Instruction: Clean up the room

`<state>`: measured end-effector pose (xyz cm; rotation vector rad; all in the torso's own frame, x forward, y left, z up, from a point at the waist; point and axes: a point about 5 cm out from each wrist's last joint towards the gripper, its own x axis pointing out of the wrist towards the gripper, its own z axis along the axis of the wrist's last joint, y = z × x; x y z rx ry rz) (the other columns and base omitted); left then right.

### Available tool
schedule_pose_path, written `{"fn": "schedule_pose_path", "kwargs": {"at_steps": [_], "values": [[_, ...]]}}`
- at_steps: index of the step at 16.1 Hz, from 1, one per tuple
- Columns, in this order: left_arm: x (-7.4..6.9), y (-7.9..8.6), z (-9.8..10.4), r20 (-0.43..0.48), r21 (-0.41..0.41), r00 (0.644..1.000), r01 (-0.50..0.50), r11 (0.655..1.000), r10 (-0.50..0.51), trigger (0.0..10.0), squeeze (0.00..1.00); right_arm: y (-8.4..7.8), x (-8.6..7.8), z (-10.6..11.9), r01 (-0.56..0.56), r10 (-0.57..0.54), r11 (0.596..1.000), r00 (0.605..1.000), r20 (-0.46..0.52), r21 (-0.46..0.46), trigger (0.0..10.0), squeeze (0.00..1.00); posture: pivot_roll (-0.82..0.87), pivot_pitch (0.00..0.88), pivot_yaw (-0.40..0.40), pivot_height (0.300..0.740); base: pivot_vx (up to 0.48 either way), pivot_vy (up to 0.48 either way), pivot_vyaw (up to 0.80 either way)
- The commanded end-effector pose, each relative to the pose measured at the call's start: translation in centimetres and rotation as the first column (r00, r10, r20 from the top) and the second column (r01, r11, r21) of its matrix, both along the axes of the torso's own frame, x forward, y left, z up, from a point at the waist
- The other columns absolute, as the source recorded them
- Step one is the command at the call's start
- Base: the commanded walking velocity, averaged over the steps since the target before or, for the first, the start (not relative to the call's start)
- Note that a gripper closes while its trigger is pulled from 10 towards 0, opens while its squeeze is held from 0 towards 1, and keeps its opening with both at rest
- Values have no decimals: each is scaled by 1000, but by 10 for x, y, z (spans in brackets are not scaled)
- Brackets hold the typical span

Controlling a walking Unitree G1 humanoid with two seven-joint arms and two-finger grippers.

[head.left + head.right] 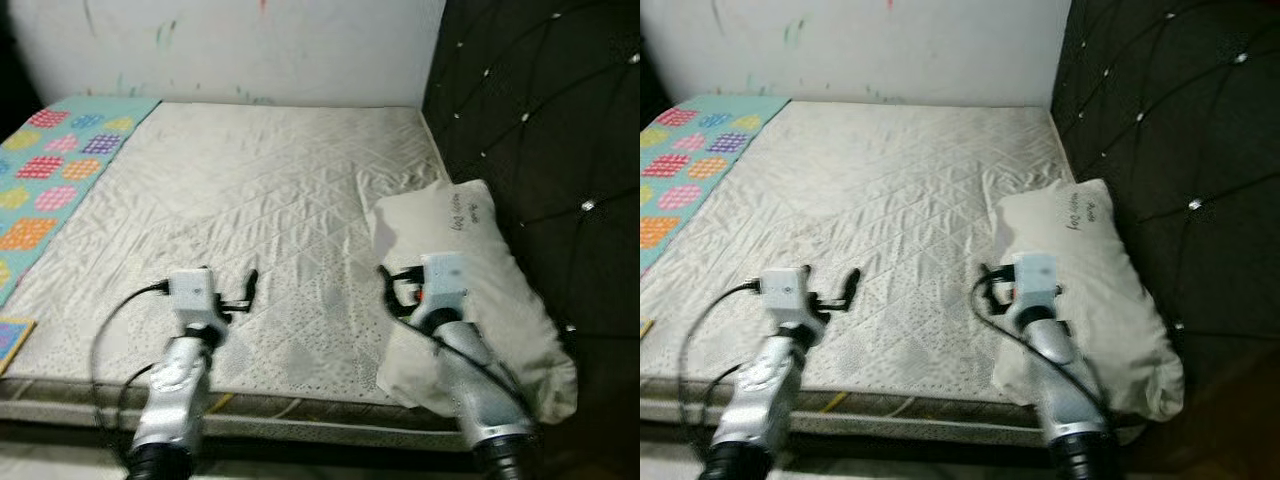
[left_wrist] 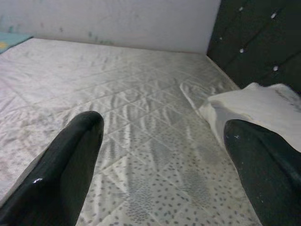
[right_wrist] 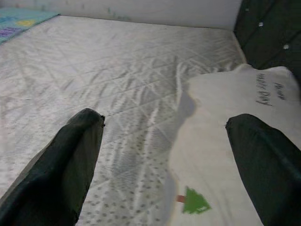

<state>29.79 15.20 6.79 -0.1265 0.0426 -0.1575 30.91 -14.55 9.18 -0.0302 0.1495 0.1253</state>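
Head views, pillow: white fabric pillow with handwriting [image 1: 480, 290] on the quilted cream mattress [image 1: 250, 200], against the black tufted headboard [image 1: 550, 120].
Head views, quilt: turquoise patchwork quilt [image 1: 50, 170] far across the mattress from the pillow.
Left wrist view, left claw [image 2: 160, 141]: released, above bare mattress near the pillow.
Right wrist view, right claw [image 3: 164, 136]: released, straddling the pillow's edge, green tree print [image 3: 195, 201] below.

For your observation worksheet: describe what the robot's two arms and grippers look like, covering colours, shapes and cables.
Both arms are silver-grey tubes ending in a boxy pale grey wrist block. The left gripper and the right gripper each have two long, glossy black fingers with rounded tips. Black cables loop from each wrist block back along the arm. A small red-orange spot marks the right wrist.
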Motion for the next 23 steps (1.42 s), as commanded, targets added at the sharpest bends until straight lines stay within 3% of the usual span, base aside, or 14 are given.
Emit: {"fn": "schedule_pose_path", "kwargs": {"at_steps": [1, 23], "values": [[0, 9, 0, -6, 21, 1000, -21, 1000, 21, 10000, 0, 7, 0, 0, -14, 14, 1000, 1000, -1, 16, 10000, 0, -18, 0, 54, 740, 0, 409, 0], [2, 5, 0, -7, 15, 1000, -20, 1000, 20, 10000, 0, 7, 2, -1, -23, 23, 1000, 1000, -3, 5, 10000, 0, -23, 0, 49, 740, 0, 477, 0]]}}
